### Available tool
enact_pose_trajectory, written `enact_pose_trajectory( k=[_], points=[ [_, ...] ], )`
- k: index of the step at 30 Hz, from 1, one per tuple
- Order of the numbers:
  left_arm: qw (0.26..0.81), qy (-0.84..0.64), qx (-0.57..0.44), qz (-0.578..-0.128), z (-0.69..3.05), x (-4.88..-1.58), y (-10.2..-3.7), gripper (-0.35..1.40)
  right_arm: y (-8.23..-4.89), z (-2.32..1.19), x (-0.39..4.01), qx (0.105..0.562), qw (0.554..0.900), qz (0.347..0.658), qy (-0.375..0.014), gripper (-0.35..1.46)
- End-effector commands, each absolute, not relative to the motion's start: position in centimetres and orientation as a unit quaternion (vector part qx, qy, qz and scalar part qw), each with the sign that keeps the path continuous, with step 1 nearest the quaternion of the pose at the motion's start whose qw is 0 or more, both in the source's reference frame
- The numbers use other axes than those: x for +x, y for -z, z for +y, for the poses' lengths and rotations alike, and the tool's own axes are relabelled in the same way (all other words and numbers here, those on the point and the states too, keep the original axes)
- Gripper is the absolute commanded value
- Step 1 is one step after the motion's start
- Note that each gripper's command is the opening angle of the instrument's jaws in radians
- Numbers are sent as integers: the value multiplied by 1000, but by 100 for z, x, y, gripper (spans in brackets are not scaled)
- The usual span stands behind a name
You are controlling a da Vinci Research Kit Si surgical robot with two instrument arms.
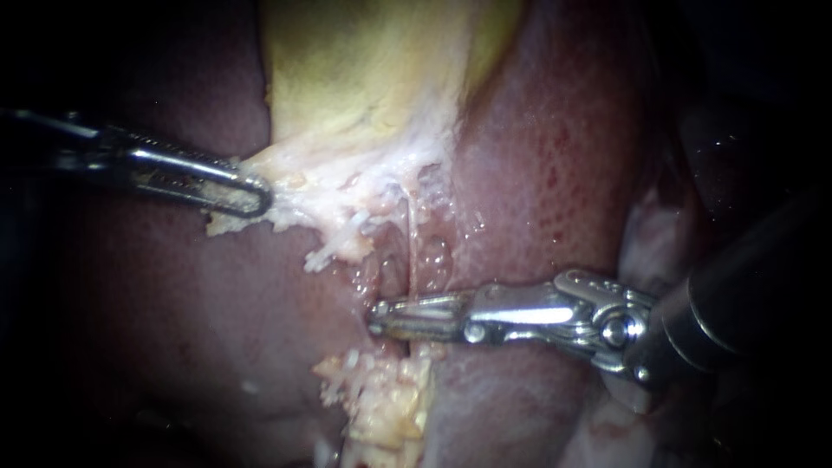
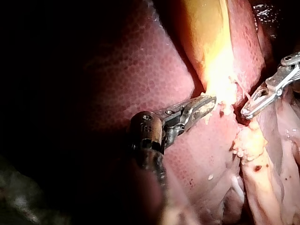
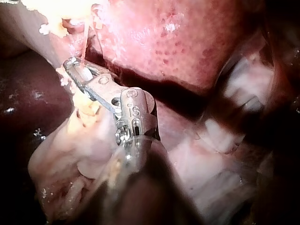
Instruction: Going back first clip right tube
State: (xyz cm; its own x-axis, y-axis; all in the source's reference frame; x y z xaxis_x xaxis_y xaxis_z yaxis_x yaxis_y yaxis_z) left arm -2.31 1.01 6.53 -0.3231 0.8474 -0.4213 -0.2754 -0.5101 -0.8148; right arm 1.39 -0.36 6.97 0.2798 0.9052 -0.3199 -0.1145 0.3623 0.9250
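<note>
- Tube is seen as a thin pale strand, stretched down from the white tissue under the gallbladder, between folds of the liver.
- Right instrument is laid across the tube's lower end. Its hand is parted by a narrow slit, and nothing is seen gripped.
- Left instrument has its hand clamped on the white tissue at the gallbladder's lower edge.

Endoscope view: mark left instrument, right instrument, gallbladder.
left instrument (image 1: pixel 258 198): endoscope view, jaw tips, shut on whitish tissue (image 1: pixel 316 186).
right instrument (image 1: pixel 380 317): endoscope view, far end of its tip.
gallbladder (image 1: pixel 364 61): endoscope view, middle of its yellow wall.
</note>
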Motion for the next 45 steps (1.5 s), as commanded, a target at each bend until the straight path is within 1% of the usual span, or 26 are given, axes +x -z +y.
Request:
enact_pose_trajectory(
  k=[1,2,3,5,8,11,15,17,21,29,32,35,38,41,45],
  points=[
    [376,-747,-444,-322,101,-231,-653,-35,-698,-36,140,422,680,467,-375,-35],
    [376,-747,-444,-322,101,-231,-653,-35,-698,-36,140,422,680,468,-375,-24],
    [376,-747,-444,-322,101,-231,-653,-35,-699,-36,141,423,679,467,-378,-10],
    [376,-747,-444,-322,100,-231,-653,-35,-701,-36,145,404,693,483,-351,16],
    [376,-747,-444,-322,100,-231,-653,-35,-707,-36,150,388,703,495,-331,35],
    [376,-747,-444,-322,100,-231,-653,-35,-714,-36,153,376,711,503,-316,43],
    [376,-747,-444,-322,100,-231,-653,-35,-727,-35,154,358,722,515,-291,48],
    [376,-747,-444,-322,100,-231,-653,-35,-733,-34,154,346,726,519,-290,49],
    [376,-747,-444,-322,100,-231,-653,-35,-743,-30,149,317,731,525,-301,49],
    [376,-747,-444,-321,99,-232,-654,-35,-753,-21,138,304,736,525,-301,49],
    [376,-747,-444,-321,99,-232,-654,-35,-752,-21,132,301,738,528,-293,49],
    [376,-747,-444,-321,99,-231,-654,-35,-747,-24,121,279,751,542,-255,49],
    [376,-747,-444,-322,98,-230,-653,-35,-742,-29,104,245,769,557,-195,49],
    [376,-747,-444,-322,98,-230,-653,-35,-738,-32,85,222,787,557,-147,49],
    [376,-747,-444,-322,98,-230,-652,-35,-730,-27,65,196,805,549,-107,49]
  ],
)
